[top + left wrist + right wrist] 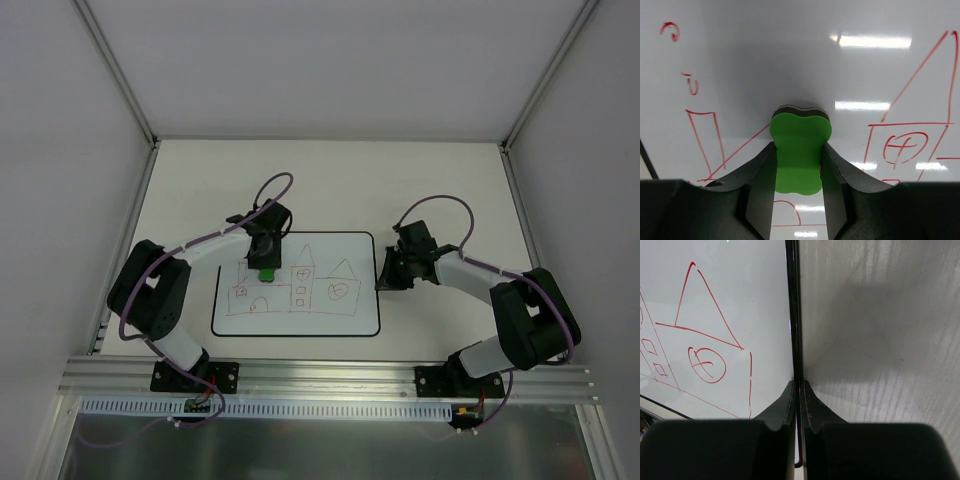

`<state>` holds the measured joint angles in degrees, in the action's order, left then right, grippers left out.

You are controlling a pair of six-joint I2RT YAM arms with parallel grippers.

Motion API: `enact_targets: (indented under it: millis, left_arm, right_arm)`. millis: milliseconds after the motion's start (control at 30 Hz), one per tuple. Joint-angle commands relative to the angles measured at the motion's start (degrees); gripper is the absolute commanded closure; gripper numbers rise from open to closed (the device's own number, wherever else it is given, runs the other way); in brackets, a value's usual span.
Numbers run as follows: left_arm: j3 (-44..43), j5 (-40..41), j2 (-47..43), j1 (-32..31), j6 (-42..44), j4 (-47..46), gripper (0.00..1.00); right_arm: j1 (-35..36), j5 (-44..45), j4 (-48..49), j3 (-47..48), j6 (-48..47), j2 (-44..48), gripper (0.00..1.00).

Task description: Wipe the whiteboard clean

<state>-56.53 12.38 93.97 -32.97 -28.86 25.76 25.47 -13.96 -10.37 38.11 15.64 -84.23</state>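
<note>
Left gripper (pixel 799 150) clamps a green eraser (pixel 800 135), pressed to the whiteboard (pixel 790 60) directly beneath it. Right gripper (pixel 797 390) pinches the board's edge, steadying it. Wiping seems barely begun; next, sweep firmly across the red house lines (pixel 705 362).

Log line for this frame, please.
phase: erasing | left gripper: shut on green eraser, on whiteboard | right gripper: shut on whiteboard's right edge | red house drawing: largely unerased
</note>
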Motion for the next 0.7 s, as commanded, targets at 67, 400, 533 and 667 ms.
enact_targets:
  millis: [67,400,533,667]
  left_arm:
    - [2.7,0.6,-3.8,7.1,0.2,0.9,0.92]
    - [-0.7,2.3,0.6,18.3,-0.1,3.2,0.95]
    - [-6.3,1.4,6.1,18.9,0.5,3.4,0.98]
    - [-10.2,-1.5,11.3,18.7,-0.4,3.7,1.0]
  right_arm:
    - [0.7,7.9,-4.7,-1.8,-1.5,-2.2,0.98]
    - [1.7,8.2,-4.9,-1.2,-1.8,-2.8,1.0]
    - [1.8,7.9,-4.9,-0.9,-2.1,-3.1,1.0]
    - [1.9,8.0,-5.0,-1.2,-2.3,-2.1,1.0]
